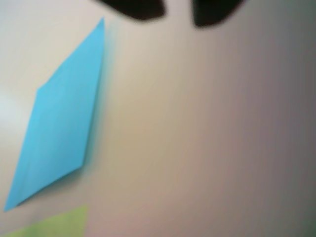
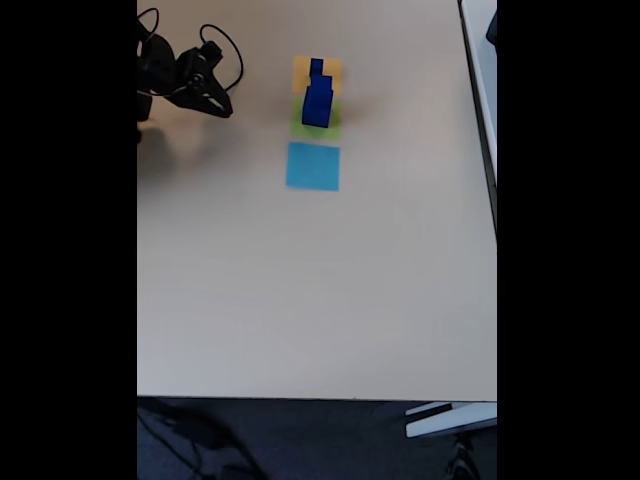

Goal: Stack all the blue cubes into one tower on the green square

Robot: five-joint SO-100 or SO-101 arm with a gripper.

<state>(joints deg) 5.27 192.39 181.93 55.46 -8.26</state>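
Hand [image 2: 222, 106] sits at the far-left part of the table [image 2: 320, 300] in the fixed view, carrying nothing. In the wrist view its two dark fingertips [image 1: 143, 9] stand a little apart with bare table between them.

The blue cubes [image 2: 318, 95] lie to the hand's right in the fixed view, well apart from it. Two stand as one upright tower on the green square [image 2: 330, 128], long axis vertical, top leaning slightly. Stack not yet complete; the small cube stands apart behind it, on the orange-yellow square.

Orange-yellow square [image 2: 300, 70] lies behind the tower, light-blue square [image 2: 313, 166] in front; the wrist view shows it at left.

Table pale, matte, open all round. Dark floor [image 2: 300, 440] below the near edge.
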